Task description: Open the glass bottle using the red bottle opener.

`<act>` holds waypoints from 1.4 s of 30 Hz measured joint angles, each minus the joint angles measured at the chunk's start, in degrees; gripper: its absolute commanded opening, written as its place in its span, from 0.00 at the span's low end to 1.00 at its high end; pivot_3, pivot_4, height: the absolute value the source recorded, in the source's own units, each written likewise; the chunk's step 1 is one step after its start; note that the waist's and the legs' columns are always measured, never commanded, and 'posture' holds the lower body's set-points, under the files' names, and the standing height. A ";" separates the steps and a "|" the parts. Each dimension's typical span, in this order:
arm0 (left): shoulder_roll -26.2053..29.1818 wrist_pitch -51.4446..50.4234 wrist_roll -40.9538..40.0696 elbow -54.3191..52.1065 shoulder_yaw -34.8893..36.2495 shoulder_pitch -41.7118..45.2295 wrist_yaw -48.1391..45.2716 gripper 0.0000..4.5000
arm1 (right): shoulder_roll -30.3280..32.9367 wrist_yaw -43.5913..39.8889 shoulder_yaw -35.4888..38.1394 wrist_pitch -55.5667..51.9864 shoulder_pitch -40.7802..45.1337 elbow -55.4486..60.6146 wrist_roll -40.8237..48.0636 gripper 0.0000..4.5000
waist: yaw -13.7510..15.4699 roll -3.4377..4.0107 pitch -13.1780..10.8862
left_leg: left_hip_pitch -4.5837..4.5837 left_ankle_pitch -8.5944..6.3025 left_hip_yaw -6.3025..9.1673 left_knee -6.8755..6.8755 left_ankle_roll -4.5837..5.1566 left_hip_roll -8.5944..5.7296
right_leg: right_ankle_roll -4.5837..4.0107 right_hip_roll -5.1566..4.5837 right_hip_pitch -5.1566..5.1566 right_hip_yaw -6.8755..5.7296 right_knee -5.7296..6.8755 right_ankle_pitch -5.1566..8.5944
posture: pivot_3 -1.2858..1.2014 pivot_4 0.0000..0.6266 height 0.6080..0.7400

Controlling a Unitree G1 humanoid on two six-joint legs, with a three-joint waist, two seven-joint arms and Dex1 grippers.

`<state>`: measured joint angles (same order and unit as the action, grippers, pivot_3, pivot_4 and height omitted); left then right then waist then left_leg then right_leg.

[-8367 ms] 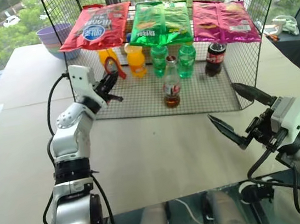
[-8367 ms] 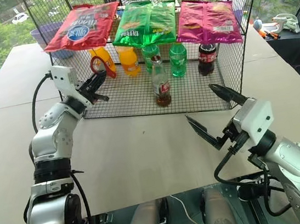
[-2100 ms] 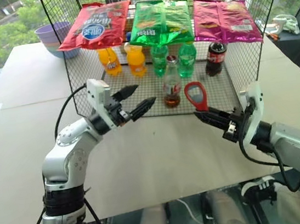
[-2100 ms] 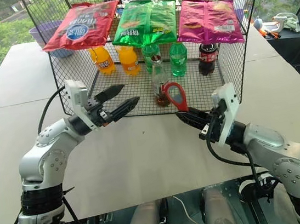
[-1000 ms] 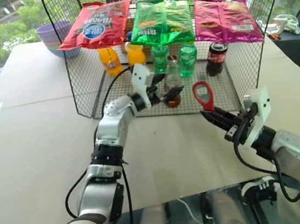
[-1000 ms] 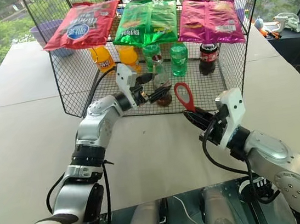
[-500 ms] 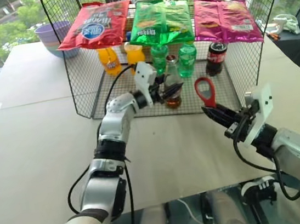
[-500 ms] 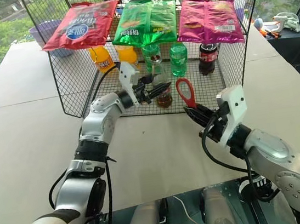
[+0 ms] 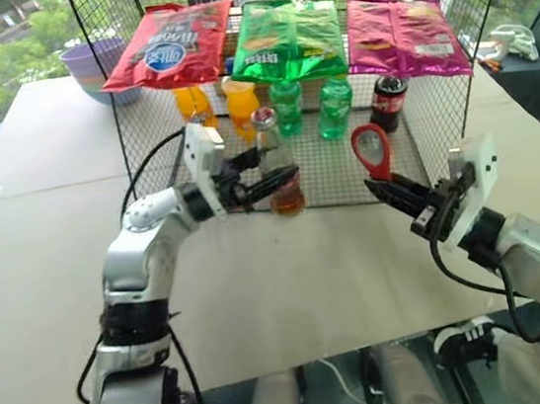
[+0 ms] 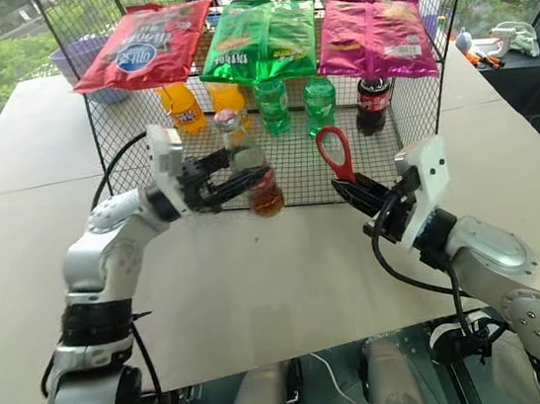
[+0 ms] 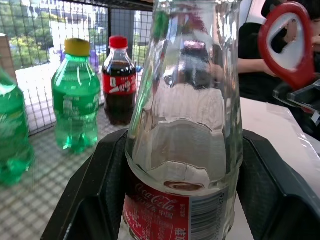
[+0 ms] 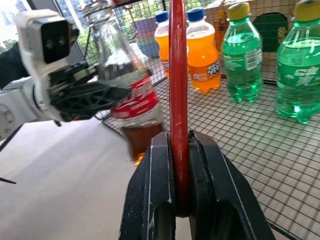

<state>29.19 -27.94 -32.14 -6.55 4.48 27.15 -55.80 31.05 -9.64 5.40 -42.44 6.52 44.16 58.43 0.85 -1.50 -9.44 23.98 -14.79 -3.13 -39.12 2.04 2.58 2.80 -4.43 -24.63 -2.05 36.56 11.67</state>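
Observation:
The glass bottle (image 9: 275, 166), with a red label and brown cola at its bottom, hangs tilted just above the table at the front of the wire cage. My left gripper (image 9: 265, 179) is shut on its body, and the black fingers (image 11: 95, 185) press both sides of the glass bottle (image 11: 185, 125). To the right, my right gripper (image 9: 388, 189) is shut on the handle of the red bottle opener (image 9: 373, 152), whose ring head stands upright. In the right wrist view the red bottle opener (image 12: 178, 100) rises edge-on, with the glass bottle (image 12: 132, 95) beyond it. Bottle and opener are apart.
The wire cage (image 9: 330, 169) stands at the back of the table, with three chip bags (image 9: 286, 38) on top. Inside it are orange bottles (image 9: 242, 101), green bottles (image 9: 334, 104) and a dark cola bottle (image 9: 388, 102). A purple bowl (image 9: 93, 66) sits far left.
My left gripper closed on the glass bottle and drew it toward me and to the left, out of the cage and off the mesh. The right gripper has moved a little and closed on the opener.

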 measured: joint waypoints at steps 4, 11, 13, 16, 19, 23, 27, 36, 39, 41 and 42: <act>0.61 -0.58 -0.62 -1.92 0.05 -3.47 0.29 0.53 | 0.00 -0.01 -0.04 0.00 -0.01 -0.06 0.02 0.00 | 0.02 -0.01 -0.01 | 0.00 0.00 0.00 -0.07 0.00 -0.07 | -0.16 -0.01 0.04 0.09 0.00 0.09 | 0.52 0.24 1.00; -1.25 2.37 0.81 -2.75 -0.73 -8.11 2.03 0.53 | 0.21 -0.43 -0.11 -0.12 -0.01 -0.30 0.10 0.00 | -0.07 -0.01 -0.01 | -0.02 0.00 -0.01 -0.05 0.00 -0.04 | -0.14 0.06 0.02 0.15 0.05 0.07 | 0.52 0.24 1.00; -1.41 3.38 1.41 -2.75 -0.78 -8.36 2.23 0.53 | 0.23 -0.52 -0.14 -0.18 -0.07 -0.29 0.12 0.00 | -0.06 -0.01 -0.01 | -0.02 0.00 -0.02 -0.06 0.00 -0.04 | -0.16 0.06 0.02 0.15 0.06 0.08 | 0.52 0.24 1.00; -1.41 4.35 1.82 -2.48 -0.97 -8.62 2.14 0.53 | 0.20 -0.52 -0.65 -0.19 -0.12 -0.29 0.03 0.00 | -0.09 -0.01 -0.01 | -0.03 0.00 -0.02 -0.06 0.00 -0.04 | -0.19 0.06 0.02 0.17 0.06 0.10 | 0.52 0.24 1.00; -1.41 5.22 2.41 -1.59 -1.28 -8.62 1.79 0.53 | 0.10 -0.50 -1.17 -0.19 -0.12 -0.29 -0.08 0.00 | -0.08 -0.01 -0.01 | -0.03 0.00 -0.03 -0.06 0.00 -0.04 | -0.18 0.06 0.02 0.17 0.06 0.10 | 0.52 0.24 1.00; -1.35 6.09 2.84 -1.40 -1.68 -8.61 1.26 0.65 | 0.10 -0.50 -1.18 -0.18 -0.12 -0.29 -0.23 0.00 | -0.07 -0.01 -0.01 | -0.03 0.00 -0.05 -0.06 0.00 -0.04 | -0.18 0.05 0.02 0.18 0.06 0.09 | 0.52 0.24 1.00; -1.34 6.51 2.81 -1.42 -2.47 -8.61 0.59 0.98 | 0.11 -0.61 -1.18 -0.17 -0.25 -0.29 -0.45 0.00 | -0.08 -0.01 -0.01 | -0.03 0.00 -0.07 -0.06 0.00 -0.04 | -0.17 0.05 0.02 0.19 0.06 0.09 | 0.52 0.24 1.00; -0.27 6.48 2.02 -2.49 -2.37 -7.29 0.55 0.98 | 0.06 -1.05 -1.19 -0.16 -0.64 -0.29 -1.01 0.00 | -0.07 -0.01 -0.01 | -0.05 0.00 -0.05 -0.06 0.00 -0.04 | -0.17 0.06 0.02 0.19 0.08 0.09 | 0.52 0.24 1.00; 0.46 5.90 1.10 -3.11 -2.27 -6.22 0.23 0.98 | -0.03 -1.12 -1.26 -0.16 -0.64 -0.30 -1.44 0.00 | -0.09 -0.01 -0.01 | -0.06 0.00 -0.06 -0.06 0.00 -0.04 | -0.16 0.06 0.02 0.21 0.08 0.09 | 0.52 0.24 1.00; 1.16 5.71 0.85 -3.13 -2.27 -6.17 -0.21 0.98 | -0.09 -1.12 -1.30 -0.16 -0.65 -0.30 -1.62 0.00 | -0.10 -0.01 -0.01 | -0.06 0.00 -0.06 -0.06 0.00 -0.04 | -0.16 0.06 0.02 0.21 0.08 0.09 | 0.52 0.24 1.00; 1.33 5.68 0.77 -3.13 -2.27 -6.17 -0.28 0.98 | -0.12 -1.12 -1.32 -0.16 -0.65 -0.30 -1.66 0.00 | -0.11 -0.01 -0.01 | -0.06 0.00 -0.06 -0.06 0.00 -0.04 | -0.16 0.06 0.02 0.21 0.08 0.09 | 0.52 0.24 1.00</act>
<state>30.51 -22.26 -31.37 -9.68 2.22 20.97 -56.08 30.93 -10.76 4.08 -42.60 5.87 43.87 56.77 0.75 -1.51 -9.45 23.91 -14.79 -3.19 -39.18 2.05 2.54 2.63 -4.37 -24.62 -1.84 36.64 11.76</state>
